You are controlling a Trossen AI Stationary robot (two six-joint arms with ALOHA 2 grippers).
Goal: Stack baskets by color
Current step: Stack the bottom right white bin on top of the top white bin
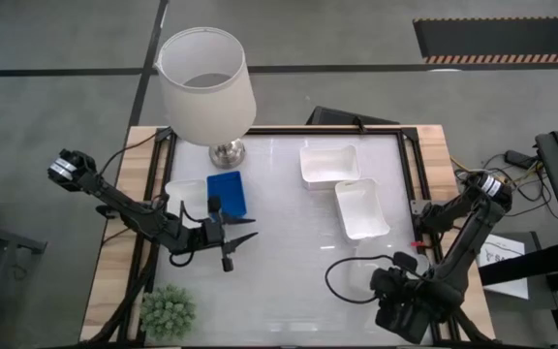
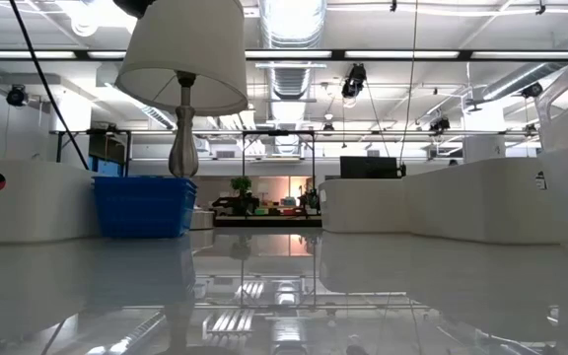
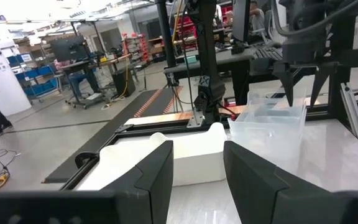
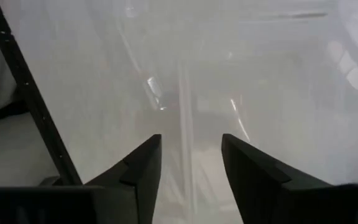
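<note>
A clear basket point(image 3: 269, 121) rests on its base near the table's right front point(image 1: 355, 276). My right gripper point(image 4: 190, 155) hangs open over it, pointing steeply down, one finger on each side of a clear wall; in the left wrist view its fingertips point(image 3: 303, 99) end at the rim. Two white baskets point(image 1: 328, 163) point(image 1: 361, 207) sit at the right middle. A blue basket point(image 1: 227, 192) and a pale basket point(image 1: 184, 192) lie at the left. My left gripper point(image 1: 245, 240) is open and level, just in front of the blue basket.
A lamp with a white shade point(image 1: 206, 87) stands at the far left behind the blue basket. A small green plant point(image 1: 168, 312) sits at the near left corner. A black frame point(image 1: 410, 184) edges the table's right side. The table's middle point(image 1: 289, 252) is bare.
</note>
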